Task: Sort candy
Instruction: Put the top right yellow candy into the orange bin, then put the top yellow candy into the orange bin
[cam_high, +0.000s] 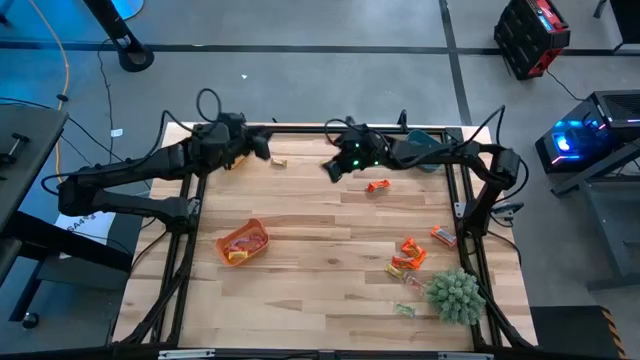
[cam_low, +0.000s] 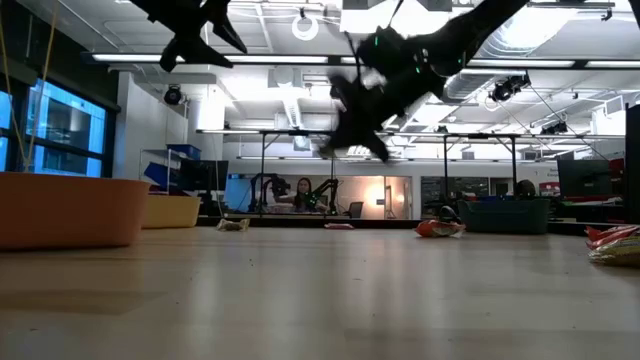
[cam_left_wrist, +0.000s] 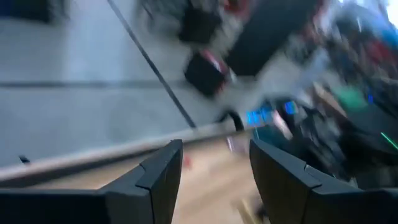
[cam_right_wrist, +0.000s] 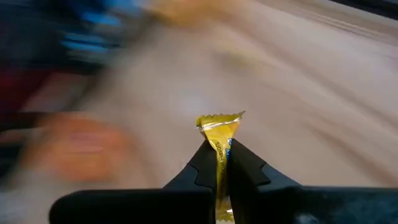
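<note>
**Operator:** Nearest the lens, what did the right pincer (cam_right_wrist: 222, 163) carry?

**Technician:** Its fingers were closed on a yellow-wrapped candy (cam_right_wrist: 219, 134), whose crimped end stood just ahead of the fingertips. In the high view the right pincer (cam_high: 335, 166) was held above the far middle of the worktop (cam_high: 330, 300).

**Operator:** And the left pincer?

**Technician:** The left pincer (cam_left_wrist: 214, 168) was partly open and held nothing. It was raised near the far left edge, well apart from the right pincer.

**Operator:** Where was the remaining candy relative to the right pincer?

**Technician:** One orange piece (cam_high: 377, 185) lay near it, on the right arm's side. One small piece (cam_high: 279, 162) lay toward the left pincer. A loose cluster (cam_high: 408, 258) lay well apart, toward the near right corner beside the green plant ball (cam_high: 455, 294). The orange tray (cam_high: 243, 243), already holding pieces, lay well apart toward the near left. A yellow tray (cam_low: 172, 210) and a teal tray (cam_low: 505, 216) showed in the low view.

**Operator:** Failure modes from this state?

**Technician:** Judged from the grip, only the wrapper appeared to be pinched, so a fast swing could pull it free over bare worktop. An early release would miss the matching tray. A path toward the left side could bring the two arms into contact.
</note>
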